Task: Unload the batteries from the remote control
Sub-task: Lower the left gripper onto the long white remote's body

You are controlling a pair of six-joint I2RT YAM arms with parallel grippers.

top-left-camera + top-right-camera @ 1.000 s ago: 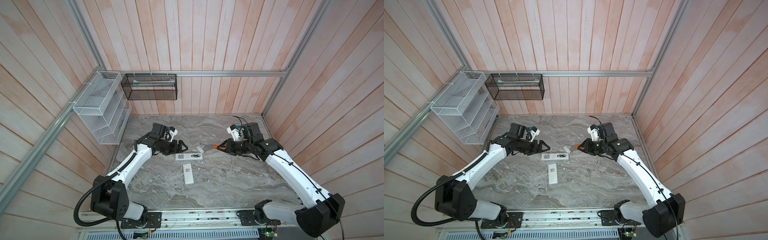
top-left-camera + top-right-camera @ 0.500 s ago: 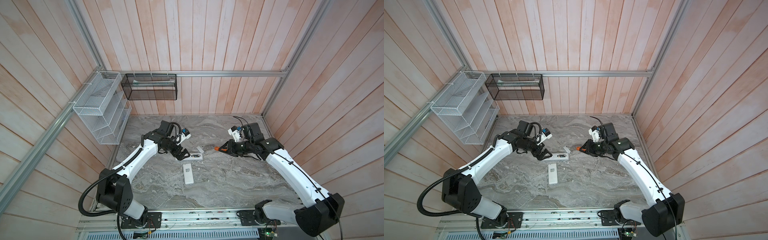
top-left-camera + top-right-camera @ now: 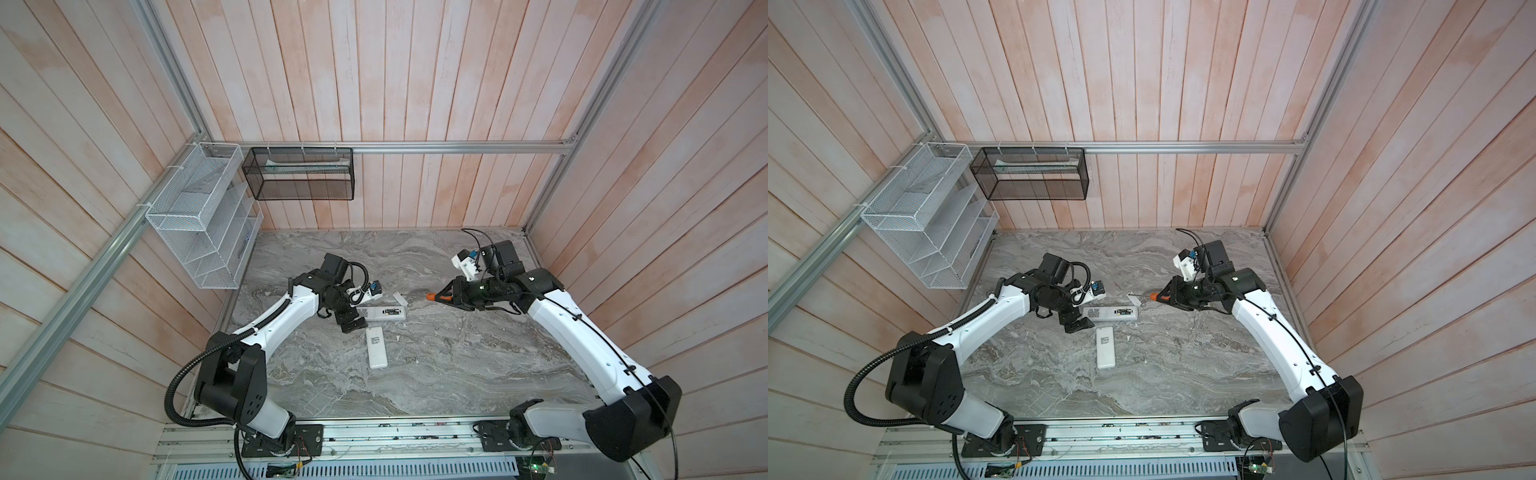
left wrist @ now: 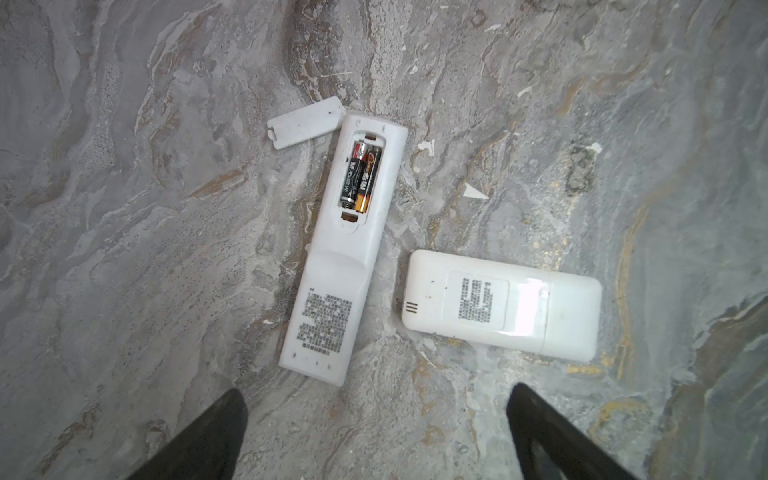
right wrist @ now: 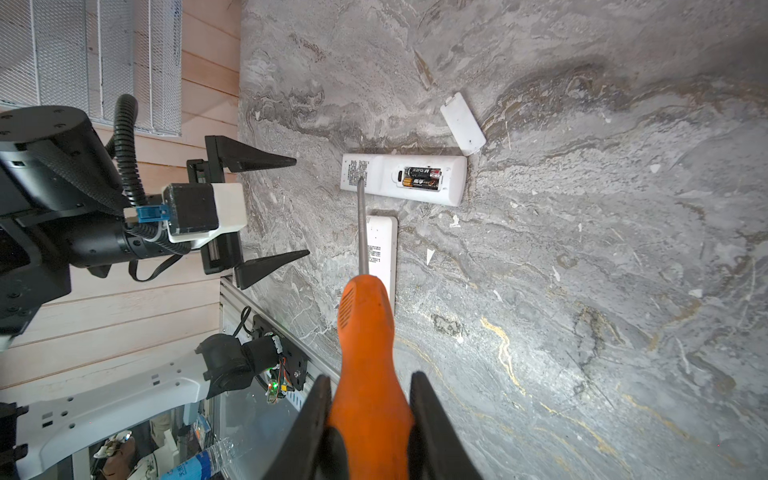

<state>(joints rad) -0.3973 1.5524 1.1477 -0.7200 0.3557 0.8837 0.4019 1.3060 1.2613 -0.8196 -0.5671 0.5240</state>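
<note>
in both top views the batteries are only a dark smudge in the open remote (image 3: 384, 312), too small to count there. the left wrist view cuts off the left gripper (image 4: 376, 388), showing only two black fingertips (image 4: 226, 415) at the frame edge. in the right wrist view the screwdriver (image 5: 365, 332) shaft crosses the second remote (image 5: 384, 232) and hides a strip of it. its tip overlaps the open remote's label end there, and i can't tell if it touches anything. the second remote's back is closed, so whatever is inside is hidden. the stuff in the black mesh basket (image 3: 299, 180) is unclear.

counts: 2 remotes, both face down on the marble table (image 4: 124, 208). 2 batteries (image 4: 360, 176), side by side in the open remote's bay, one with a gold end. 1 loose white cover (image 4: 305, 124), 1 screwdriver, 2 wall baskets (the other is a white wire rack (image 3: 199, 232)).

places, top view, from the open remote: cover at 1 o'clock, just beside its end. second remote (image 3: 376, 347) at 6 o'clock, near but apart. left gripper (image 3: 351, 324) at 8 o'clock, jaws spread wide, holding nothing. right gripper (image 3: 451, 296) at 3 o'clock, well apart, pinching the orange screwdriver handle, shaft pointing toward 9 o'clock.
</note>
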